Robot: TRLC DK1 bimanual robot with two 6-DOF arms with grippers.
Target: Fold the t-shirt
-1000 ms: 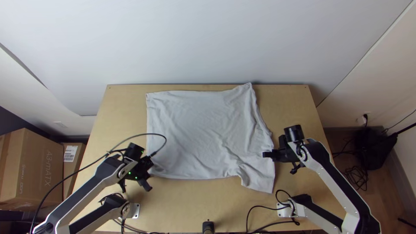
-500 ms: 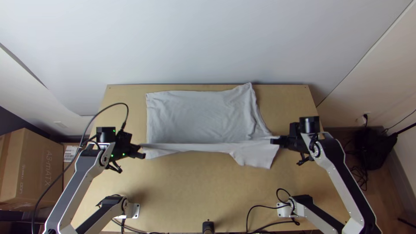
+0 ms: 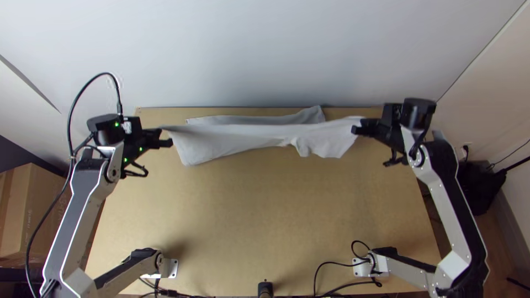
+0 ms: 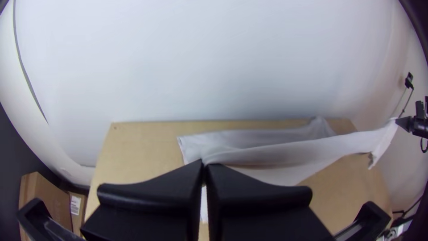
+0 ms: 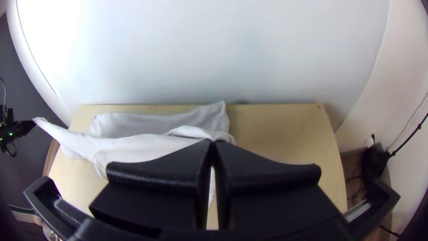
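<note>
Top view: t-shirt's (image 3: 237, 140) pinched ends hidden inside left gripper's (image 3: 164, 137) and right gripper's (image 3: 359, 126) closed fingers (image 3: 167, 143)

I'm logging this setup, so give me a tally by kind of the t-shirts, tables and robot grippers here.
T-shirt: 1
Table: 1
Grippers: 2, the left gripper and the right gripper
Total: 4

Backed by smooth white wall (image 3: 265, 49), past far edge of light wooden rectangular table (image 3: 265, 221). Shows brown cardboard box (image 3: 33, 221) at left; brown wood floor (image 3: 505, 254), off-white side wall (image 3: 497, 72) at right. Lit softly, faint shadows on tabletop.
</note>
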